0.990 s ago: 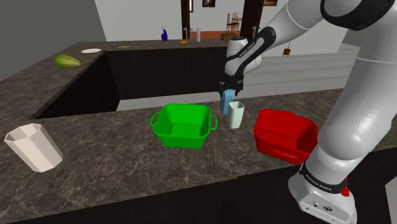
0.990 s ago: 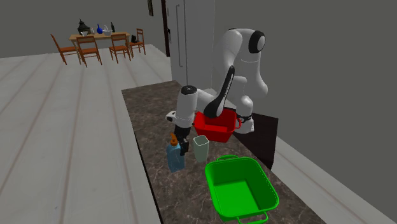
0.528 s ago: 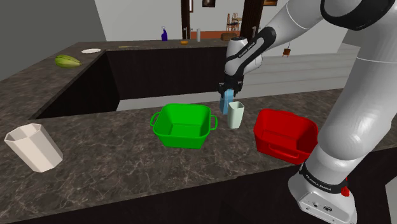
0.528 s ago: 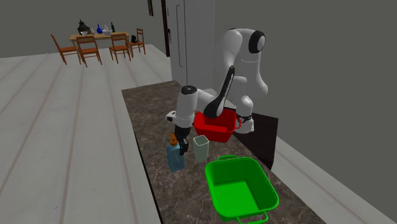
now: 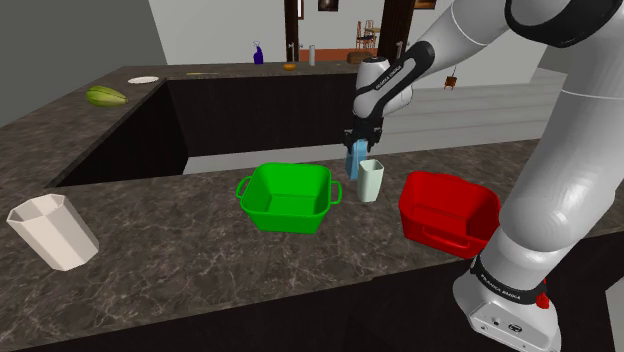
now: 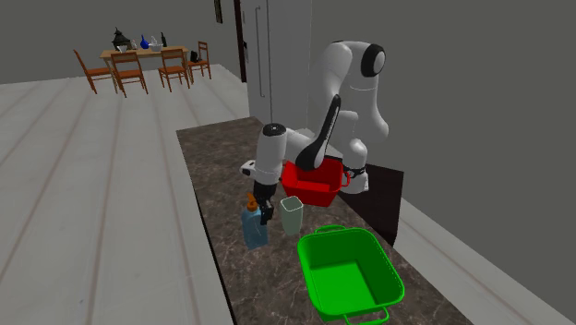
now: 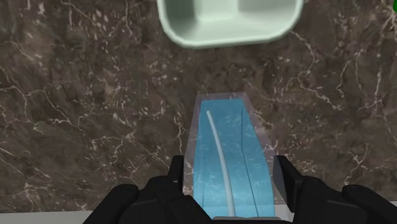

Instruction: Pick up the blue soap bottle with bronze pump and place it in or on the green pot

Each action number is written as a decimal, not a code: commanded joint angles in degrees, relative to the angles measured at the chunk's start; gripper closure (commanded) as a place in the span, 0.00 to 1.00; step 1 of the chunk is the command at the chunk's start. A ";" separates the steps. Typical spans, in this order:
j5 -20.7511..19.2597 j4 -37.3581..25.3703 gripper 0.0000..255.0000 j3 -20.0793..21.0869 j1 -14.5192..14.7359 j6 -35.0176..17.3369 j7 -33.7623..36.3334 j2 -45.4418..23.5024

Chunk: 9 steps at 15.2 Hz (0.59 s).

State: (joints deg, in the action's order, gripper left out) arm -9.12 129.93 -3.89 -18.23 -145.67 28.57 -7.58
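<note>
The blue soap bottle (image 5: 352,162) stands upright on the dark marble counter, just behind a pale cup (image 5: 371,180). Its bronze pump (image 6: 251,199) shows beside the hand in the second exterior view. My gripper (image 5: 355,141) comes down from above and is shut on the bottle (image 7: 229,162); in the wrist view both black fingers (image 7: 175,177) press against the bottle's sides. The green pot (image 5: 290,220) sits on the counter to the shoulder view's left of the bottle, a short way off, with nothing inside it. In the second exterior view the green pot (image 6: 392,280) lies nearer the camera than the bottle (image 6: 255,229).
A red pot (image 5: 447,212) sits at the shoulder view's right of the pale cup (image 7: 229,25). A white faceted cup (image 5: 52,232) stands at the counter's near left. Behind the bottle the counter ends at a drop; a green vegetable (image 5: 105,96) lies on the far counter.
The fingers have closed onto the bottle's sides. Arm, bottle and pot stand where they stood before.
</note>
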 commanded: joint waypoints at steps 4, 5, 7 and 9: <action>0.39 -0.97 1.00 0.08 0.00 3.31 -0.53 2.31; 0.47 -1.21 1.00 0.10 0.01 4.05 -0.64 2.81; 0.63 -1.72 1.00 0.13 0.03 5.52 -0.86 3.78; 0.78 -2.29 1.00 0.17 0.06 7.01 -1.07 4.70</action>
State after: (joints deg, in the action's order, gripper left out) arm -8.43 127.89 -3.71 -18.15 -139.49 27.69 -3.47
